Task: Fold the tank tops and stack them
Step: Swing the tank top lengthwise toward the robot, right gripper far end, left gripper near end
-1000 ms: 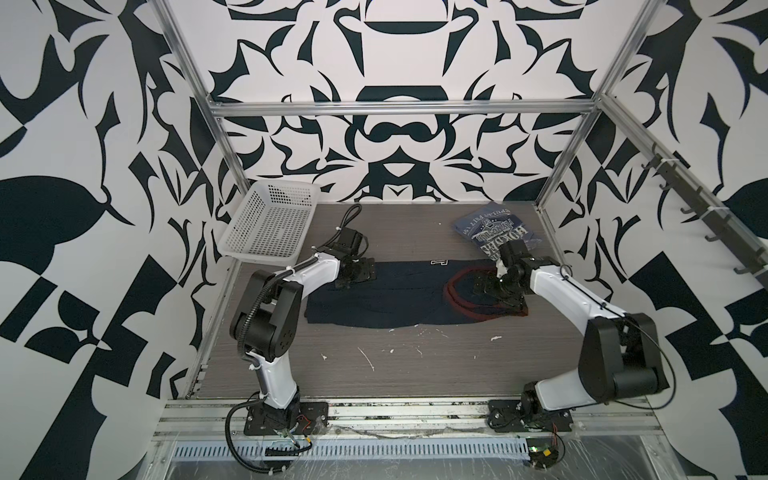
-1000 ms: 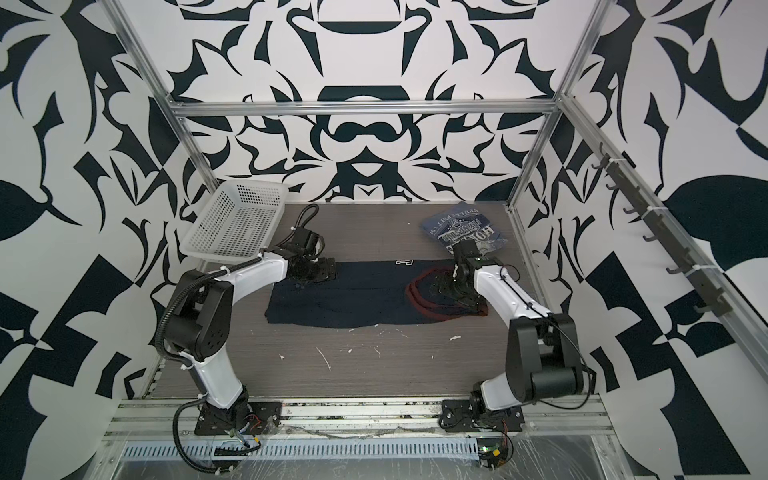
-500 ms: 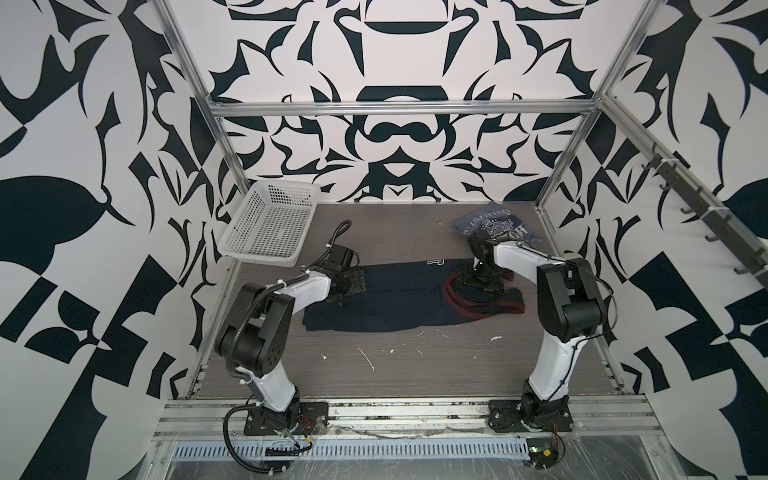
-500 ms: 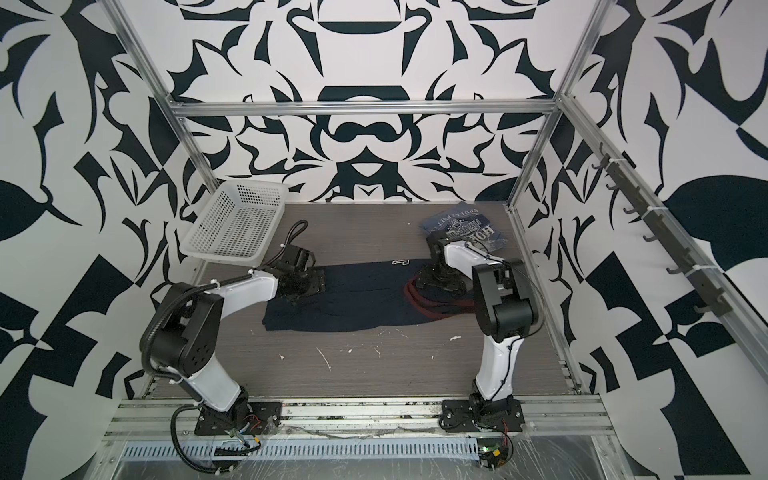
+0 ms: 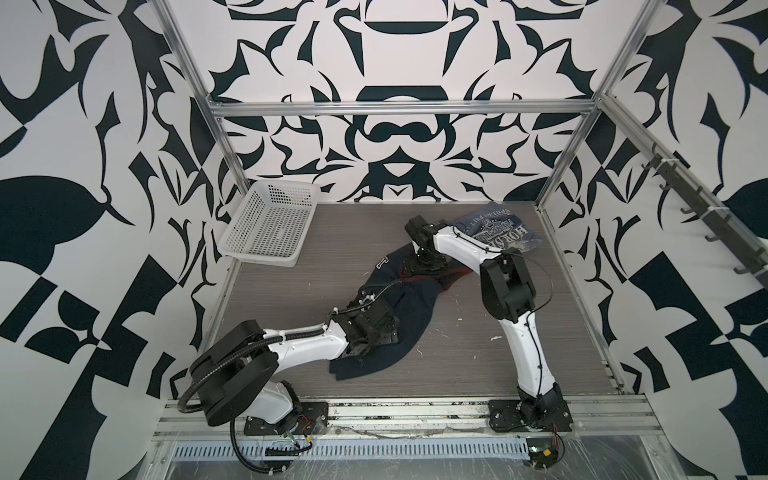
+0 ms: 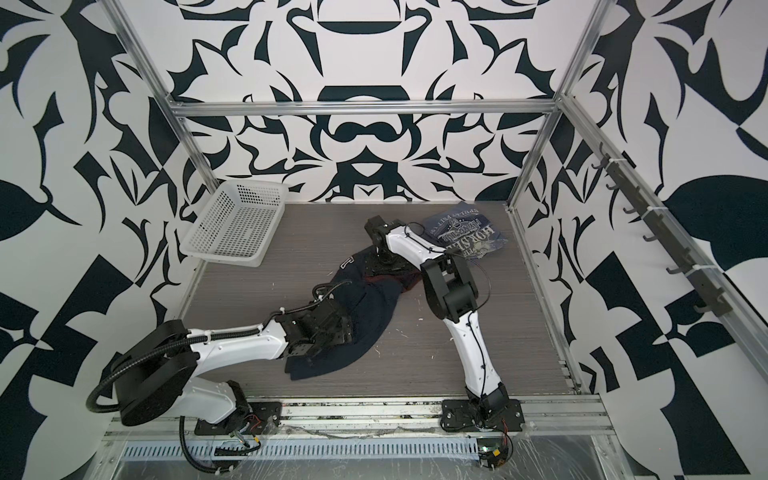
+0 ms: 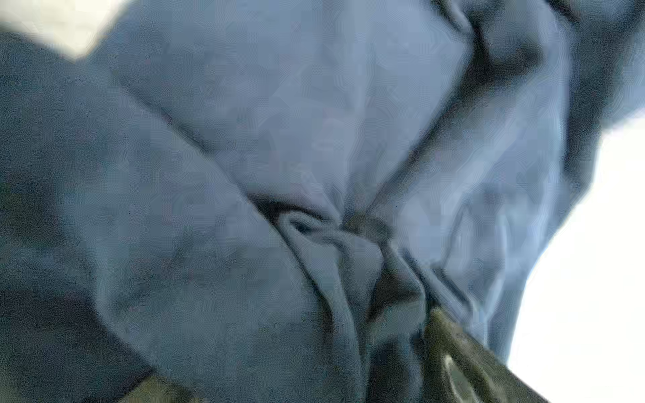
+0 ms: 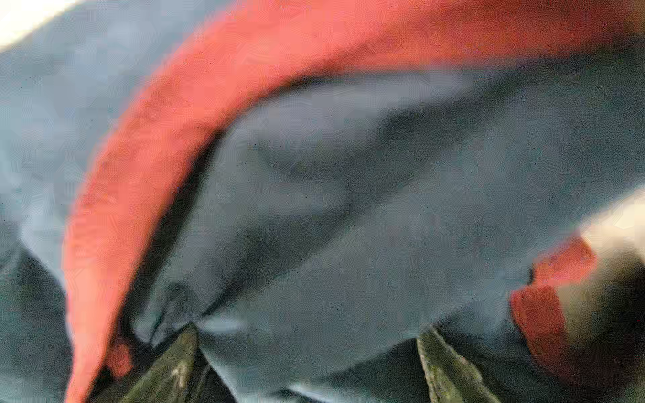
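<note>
In both top views the navy tank top lies bunched in a diagonal band across the table, red trim at its far end. My left gripper presses into its near half, and my right gripper into its far, red-trimmed end. In the left wrist view my left gripper is open, navy cloth gathered against one fingertip. In the right wrist view my right gripper stands open, navy cloth spanning the gap and red trim beside it. The slate-blue tank top lies at the back right.
A white perforated basket leans at the back left corner. Small white scraps dot the wooden table. Metal frame posts stand at the back corners. A rail of hooks runs along the right wall.
The navy top lay flat, stretched left to right; now it is bunched and turned diagonal. My left gripper moved toward the front and centre. My right gripper moved left and back.
</note>
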